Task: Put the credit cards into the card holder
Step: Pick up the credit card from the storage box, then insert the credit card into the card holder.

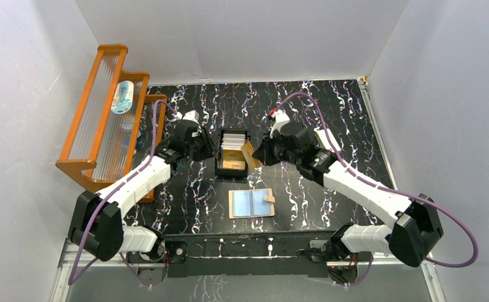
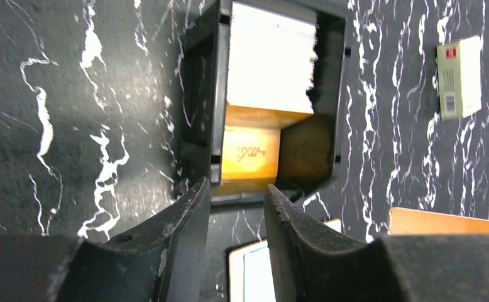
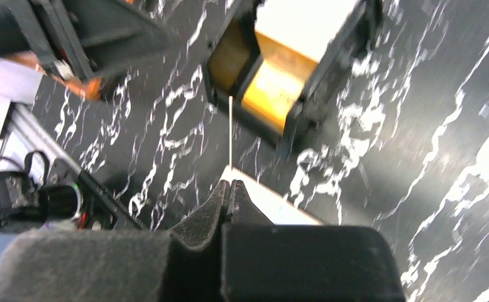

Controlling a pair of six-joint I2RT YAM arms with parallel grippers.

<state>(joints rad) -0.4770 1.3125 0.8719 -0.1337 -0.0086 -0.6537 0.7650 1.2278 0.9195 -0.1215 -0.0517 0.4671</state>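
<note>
A black divided tray (image 1: 219, 165) in the middle of the table holds whitish credit cards (image 1: 233, 139) at the back and orange-gold ones (image 1: 232, 163) in front. My right gripper (image 1: 259, 156) is shut on one orange-gold credit card (image 1: 249, 154), tilted at the tray's right wall; in the right wrist view this card (image 3: 230, 138) shows edge-on as a thin line rising from the shut gripper (image 3: 230, 184). My left gripper (image 2: 237, 195) stands open and empty at the tray's (image 2: 198, 113) near left corner. The tan card holder (image 1: 252, 203) lies open in front of the tray.
An orange wooden rack (image 1: 104, 113) with a small bottle (image 1: 122, 97) stands against the left wall. A white box with a red mark (image 2: 459, 75) lies on the black marbled table to the right of the tray. White walls close in the table on three sides.
</note>
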